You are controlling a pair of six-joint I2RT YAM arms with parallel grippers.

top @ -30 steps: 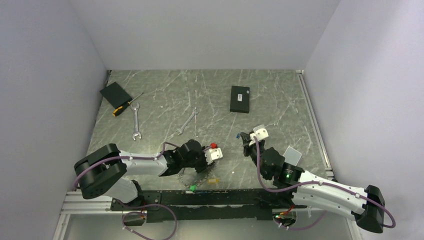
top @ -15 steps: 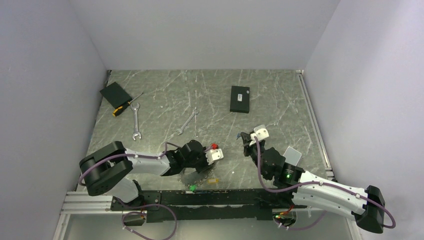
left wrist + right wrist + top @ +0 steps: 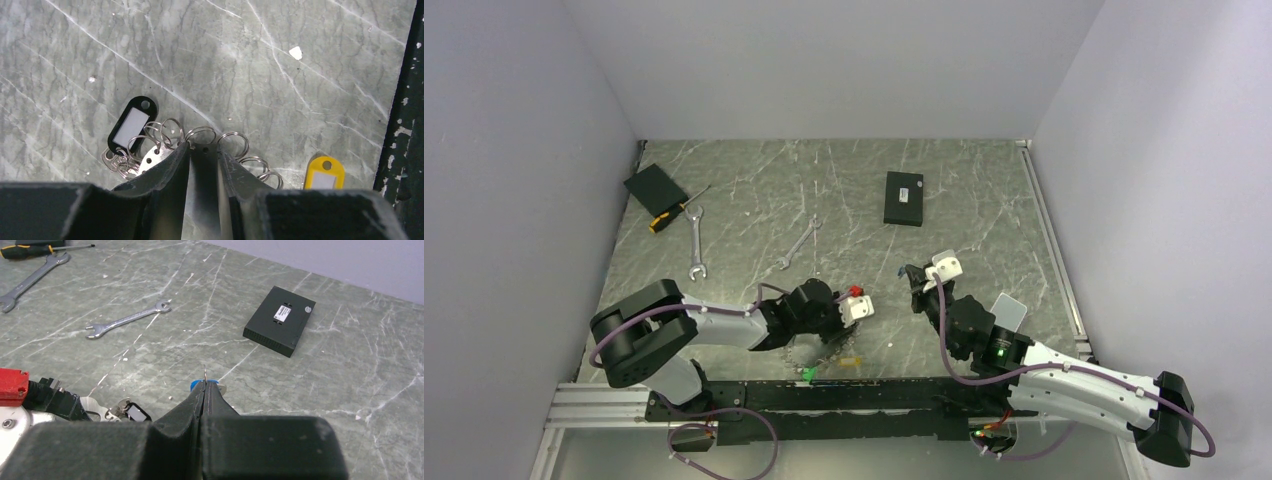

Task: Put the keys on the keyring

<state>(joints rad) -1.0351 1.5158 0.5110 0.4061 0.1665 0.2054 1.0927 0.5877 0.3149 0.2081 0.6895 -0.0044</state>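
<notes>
The keyring is a silver metal piece with several small split rings along its edge, lying on the marble table near the front rail. A black-tagged key and a yellow-tagged one hang off it. My left gripper is part open around the keyring's flat holed strip; from above the gripper sits over the loop. A green tag lies by the rail. My right gripper is shut on the thin ring of a blue-headed key, held to the right of the keyring.
Two silver wrenches and a yellow-handled screwdriver lie at the back left beside a flat black pad. A black box rests at the back centre. The black front rail runs close to the keyring.
My left arm's elbow has swung slightly right and its jaws have closed a little on the keyring. The right arm and blue key have not moved.
</notes>
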